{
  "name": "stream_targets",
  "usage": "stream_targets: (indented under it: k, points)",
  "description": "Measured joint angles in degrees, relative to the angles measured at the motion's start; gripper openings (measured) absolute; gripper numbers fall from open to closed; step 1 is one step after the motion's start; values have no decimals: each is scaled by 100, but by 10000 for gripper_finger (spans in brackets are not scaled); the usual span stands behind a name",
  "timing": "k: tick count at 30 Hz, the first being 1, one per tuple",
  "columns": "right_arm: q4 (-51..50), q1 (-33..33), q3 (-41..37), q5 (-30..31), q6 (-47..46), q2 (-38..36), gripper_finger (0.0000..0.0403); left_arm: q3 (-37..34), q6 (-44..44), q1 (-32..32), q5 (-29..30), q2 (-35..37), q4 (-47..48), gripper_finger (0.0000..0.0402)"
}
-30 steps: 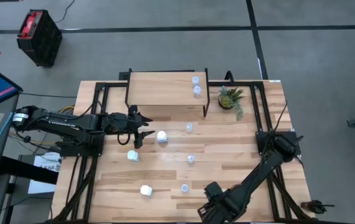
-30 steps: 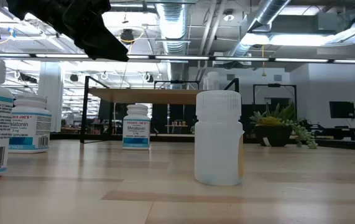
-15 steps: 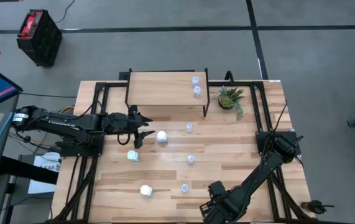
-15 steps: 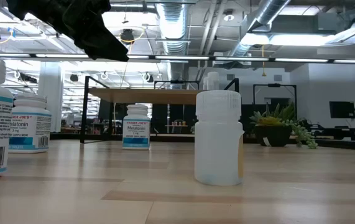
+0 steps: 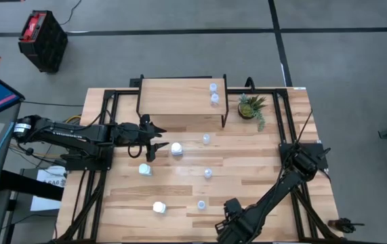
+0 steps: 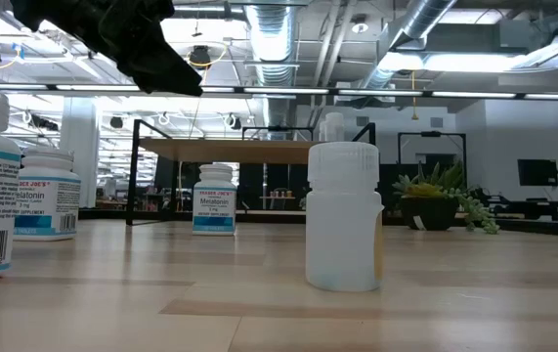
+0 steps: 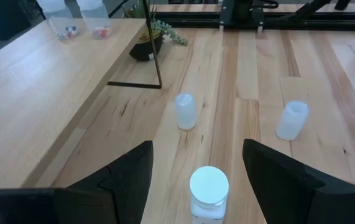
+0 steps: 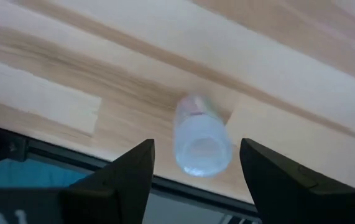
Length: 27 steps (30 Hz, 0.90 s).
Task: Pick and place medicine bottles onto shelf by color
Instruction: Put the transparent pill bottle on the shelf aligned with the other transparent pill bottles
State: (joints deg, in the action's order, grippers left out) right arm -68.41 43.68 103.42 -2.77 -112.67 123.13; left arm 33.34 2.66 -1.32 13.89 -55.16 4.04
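My left gripper (image 5: 156,141) is open just left of a bright white bottle (image 5: 177,148), which stands upright on the table; in the left wrist view its cap (image 7: 209,185) shows just ahead of and between the open fingers (image 7: 196,152). Two more white bottles (image 5: 145,169) (image 5: 158,207) stand nearer the front. Four translucent bottles (image 5: 206,139) (image 5: 208,173) (image 5: 201,204) stand on the table, and two (image 5: 213,92) stand on the shelf (image 5: 176,97). My right gripper (image 5: 228,217) is open at the near edge, above a translucent bottle (image 8: 202,145).
A small green potted plant (image 5: 251,107) stands right of the shelf. The shelf's black legs (image 7: 157,56) rise beside the left gripper's path. The table's near edge (image 8: 121,168) runs right under the right gripper.
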Motion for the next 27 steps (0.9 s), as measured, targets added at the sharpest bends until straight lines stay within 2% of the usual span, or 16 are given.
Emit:
stream_targets:
  k: [27]
  points:
    - [-98, -108, -2, -193, 518, 0, 260, 0, 0, 0, 0, 0, -1, 238]
